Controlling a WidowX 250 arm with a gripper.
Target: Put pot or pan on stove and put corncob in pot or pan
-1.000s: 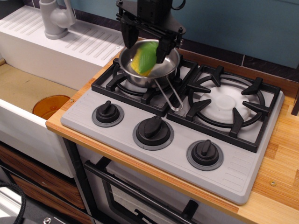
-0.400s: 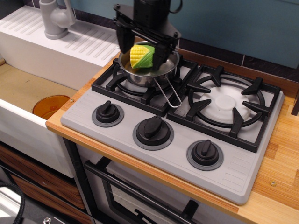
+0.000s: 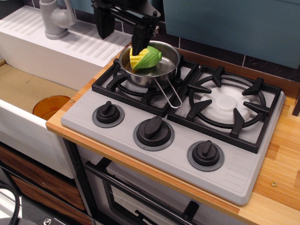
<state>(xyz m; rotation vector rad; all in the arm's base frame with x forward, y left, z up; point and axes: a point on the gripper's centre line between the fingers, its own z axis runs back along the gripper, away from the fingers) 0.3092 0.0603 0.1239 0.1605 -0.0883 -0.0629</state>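
Orange disc [image 3: 50,106]: lies flat in the sink basin at far left, well apart from the cooking area; it is not my concern
My gripper [image 3: 123,31]: I hang above the left rim of the pan, my two black fingers spread apart and holding nothing; one finger stands very near the yellow end of the cob, and I cannot tell if it touches
Corncob [image 3: 145,58]: rests inside the pan, yellow kernels to the left, green husk to the right, leaning on the back wall
Pan [image 3: 165,69]: shiny steel, sits on the left burner grate, its wire handle pointing to the front right
Stove [image 3: 234,161]: grey cooktop, right burner free, three knobs in front
Risk: if I lift away sideways, my near finger may catch the cob or the rim, so the light pan could slide on the grate or the cob could roll out
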